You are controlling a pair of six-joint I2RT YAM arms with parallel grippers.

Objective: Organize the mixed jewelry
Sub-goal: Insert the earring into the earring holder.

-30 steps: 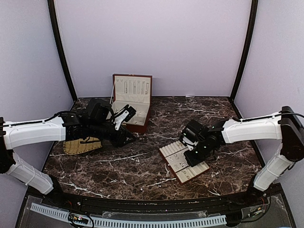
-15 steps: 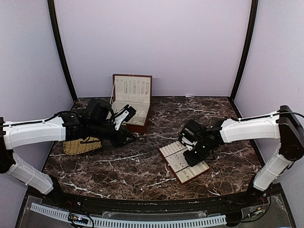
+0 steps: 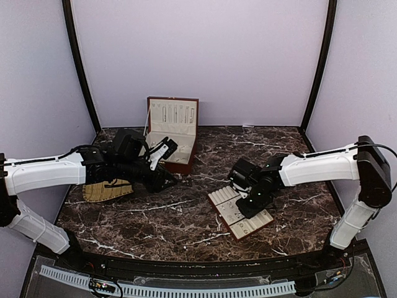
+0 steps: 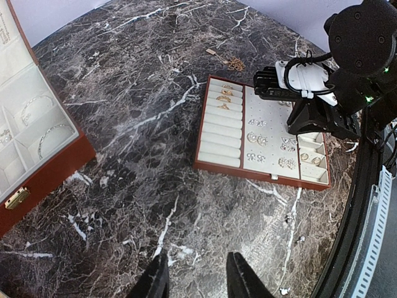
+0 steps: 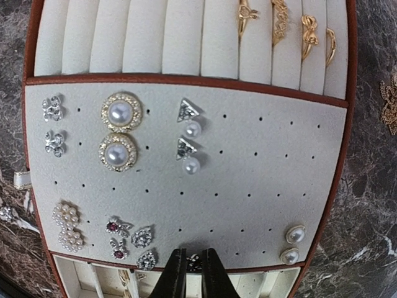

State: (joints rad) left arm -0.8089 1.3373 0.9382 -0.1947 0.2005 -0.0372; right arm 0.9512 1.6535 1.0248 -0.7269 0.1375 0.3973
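The cream slotted tray [image 5: 260,167] fills the right wrist view, with pearl studs [image 5: 120,113], small silvery studs [image 5: 54,108] and gold rings [image 5: 276,18] set in it. My right gripper [image 5: 195,273] is low over the tray's near edge, its jaws nearly together on a small silvery stud [image 5: 195,262]. From above, the right gripper [image 3: 250,200] hangs over the tray [image 3: 224,210]. My left gripper [image 4: 197,279] is open and holds nothing, above bare marble beside the red-brown box [image 4: 43,181]. Thin bangles [image 4: 53,133] lie in the box. Tiny loose pieces [image 4: 287,218] lie on the marble near the tray [image 4: 260,173].
The box [image 3: 177,133] stands open at the back left of the table, lid upright. A woven straw-coloured mat [image 3: 105,191] lies under the left arm. A gold chain [image 4: 234,63] sits on the marble beyond the tray. Black frame posts rise at both back corners.
My right arm has shifted a little to the left over the tray, and its jaws have eased slightly. The left arm has not moved.
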